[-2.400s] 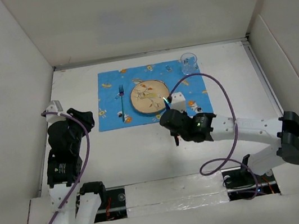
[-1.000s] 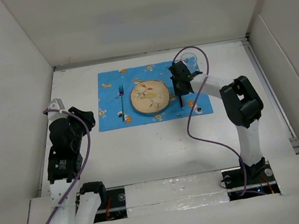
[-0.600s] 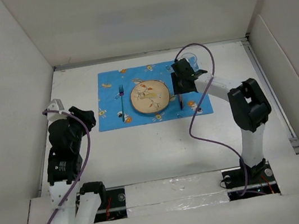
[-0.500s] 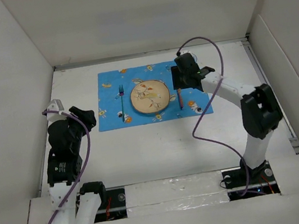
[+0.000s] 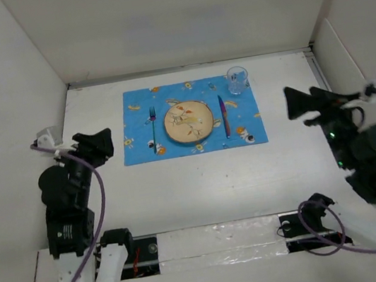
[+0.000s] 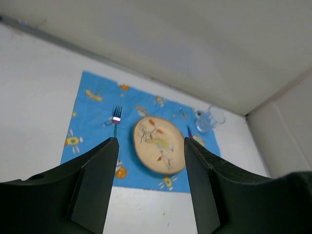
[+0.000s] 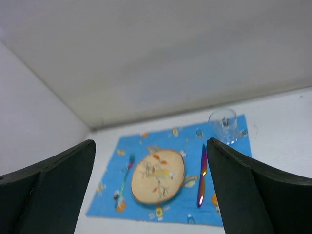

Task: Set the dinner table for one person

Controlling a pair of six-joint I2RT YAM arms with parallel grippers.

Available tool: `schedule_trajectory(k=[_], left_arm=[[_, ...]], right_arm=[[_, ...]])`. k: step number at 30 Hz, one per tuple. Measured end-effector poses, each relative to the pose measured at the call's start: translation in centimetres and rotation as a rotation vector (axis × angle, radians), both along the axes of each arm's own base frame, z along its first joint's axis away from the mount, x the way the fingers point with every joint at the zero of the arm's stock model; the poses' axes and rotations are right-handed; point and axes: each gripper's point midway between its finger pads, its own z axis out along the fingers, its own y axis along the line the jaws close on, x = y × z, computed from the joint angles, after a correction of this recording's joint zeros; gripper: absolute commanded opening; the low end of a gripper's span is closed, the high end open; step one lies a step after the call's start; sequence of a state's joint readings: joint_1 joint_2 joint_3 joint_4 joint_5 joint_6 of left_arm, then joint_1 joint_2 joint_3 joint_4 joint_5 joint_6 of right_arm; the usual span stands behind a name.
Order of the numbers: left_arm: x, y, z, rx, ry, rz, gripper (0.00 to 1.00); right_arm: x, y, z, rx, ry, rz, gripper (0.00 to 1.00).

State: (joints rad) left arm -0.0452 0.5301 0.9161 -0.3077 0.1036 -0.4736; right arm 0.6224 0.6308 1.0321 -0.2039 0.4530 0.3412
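Tabletop (image 5: 196,190), matte white between upright panels, carries the whole setting, and the plate (image 5: 189,122) stands on its far half. Under the plate lies a blue printed placemat (image 5: 139,138). The fork (image 5: 154,128) is just beside the plate on the left, and the knife (image 5: 225,116) is just beside it on the right. The glass (image 5: 238,79) stands beyond the plate to the right. The left gripper (image 5: 102,144) is well left of the plate and nearer, its jaws about half open and holding nothing. The right gripper (image 5: 289,103) is well right of the plate, wide and also empty. I judge the setting complete, so the step is only to retreat. For this, keep both grippers high and away from the plate, so nothing brushes the glass.
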Motion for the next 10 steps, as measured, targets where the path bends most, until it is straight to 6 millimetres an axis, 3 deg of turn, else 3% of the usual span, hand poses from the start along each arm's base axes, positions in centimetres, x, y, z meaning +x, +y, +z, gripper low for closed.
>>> schedule_trajectory(k=[3,6,8,10], left_arm=[[-2.6,0.5,4.1,-0.006,-0.143,0.021,0.53],[-5.0,0.8,6.5,-0.018,-0.273,0.037,0.52],[-4.8,0.9,5.8,-0.021,-0.282,0.04,0.52],[-3.4,0.8,2.9,-0.022,-0.214,0.042,0.56]], right_arm=[[-4.6,-4.9,1.5,0.156,-0.15,-0.072,1.0],[-6.0,-7.2,0.5,0.228,-0.183,-0.134,1.0],[-5.1,-6.8,-1.1,0.213,-0.145,-0.148,1.0],[-3.6,-5.6,-3.1,0.171,-0.077,-0.146,1.0]])
